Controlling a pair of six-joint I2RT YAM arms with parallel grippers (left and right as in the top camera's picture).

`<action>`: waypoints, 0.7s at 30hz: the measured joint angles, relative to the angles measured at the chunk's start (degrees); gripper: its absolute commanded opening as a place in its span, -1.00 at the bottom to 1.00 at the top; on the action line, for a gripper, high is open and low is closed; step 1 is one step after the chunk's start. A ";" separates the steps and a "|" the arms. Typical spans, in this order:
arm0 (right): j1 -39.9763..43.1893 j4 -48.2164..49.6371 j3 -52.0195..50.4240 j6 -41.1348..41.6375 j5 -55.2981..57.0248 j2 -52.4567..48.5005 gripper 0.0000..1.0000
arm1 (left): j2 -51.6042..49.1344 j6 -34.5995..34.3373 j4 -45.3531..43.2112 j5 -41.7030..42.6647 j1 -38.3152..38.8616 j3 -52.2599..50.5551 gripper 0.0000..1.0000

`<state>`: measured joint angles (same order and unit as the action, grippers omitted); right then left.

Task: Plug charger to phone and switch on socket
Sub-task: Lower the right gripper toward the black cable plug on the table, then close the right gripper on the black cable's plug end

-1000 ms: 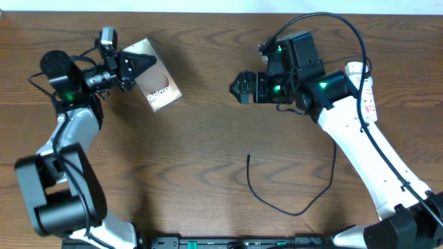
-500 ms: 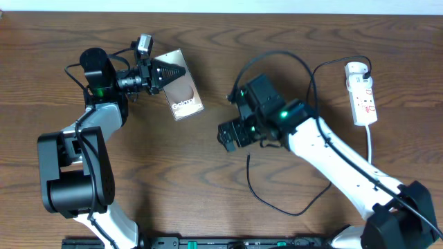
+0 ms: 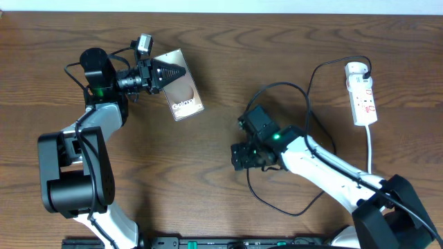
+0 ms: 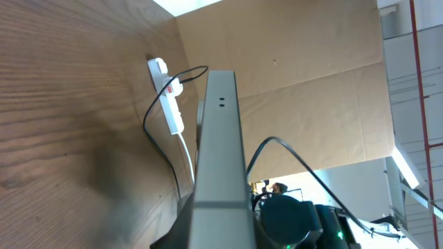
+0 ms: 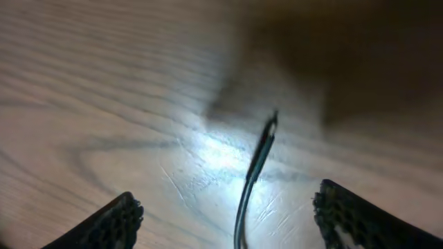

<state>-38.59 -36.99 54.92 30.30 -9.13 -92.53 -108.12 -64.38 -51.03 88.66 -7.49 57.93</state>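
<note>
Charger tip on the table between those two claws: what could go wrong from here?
1. The connector tip is thin and lies flat on the table, so the open right gripper may miss it or pinch it crooked.
2. The charger loops close by the right arm; lifting could snag it and tug the socket.
3. The left gripper holds the phone by one end, so plugging in might twist it.

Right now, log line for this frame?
left gripper: shut on phone | right gripper: open over charger tip | socket: no gripper near
</note>
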 measured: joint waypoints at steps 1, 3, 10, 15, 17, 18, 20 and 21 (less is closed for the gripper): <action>-0.52 -0.02 -0.33 1.03 0.31 0.00 0.43 | 0.00 0.02 0.02 0.00 0.00 0.00 -0.86; -1.77 0.04 -0.74 3.72 1.27 0.00 0.33 | 0.00 0.13 0.02 0.00 0.00 0.00 -0.86; -7.45 0.22 -2.40 13.00 6.93 0.00 0.17 | 0.00 0.15 0.02 -0.02 0.00 0.00 -0.86; -8.48 0.31 -2.99 16.28 9.49 -0.13 0.16 | 0.00 0.15 0.00 0.00 0.00 0.00 -0.85; -8.48 0.74 -3.02 16.92 10.10 -0.70 0.14 | 0.00 0.15 0.00 0.00 0.00 0.00 -0.86; -8.48 0.94 -3.02 17.05 10.16 -0.98 0.13 | 0.00 0.15 0.00 -0.02 0.00 0.00 -0.86; -8.44 1.75 -3.02 17.29 10.29 -2.67 0.12 | 0.00 0.15 0.00 -0.02 0.00 0.00 -0.85; -8.28 2.03 -3.02 17.29 10.19 -3.69 0.11 | 0.00 0.15 0.02 -0.02 -0.02 0.00 -0.85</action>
<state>-46.87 -34.96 51.90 47.59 1.06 -96.23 -108.12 -64.23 -51.00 88.64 -7.51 57.93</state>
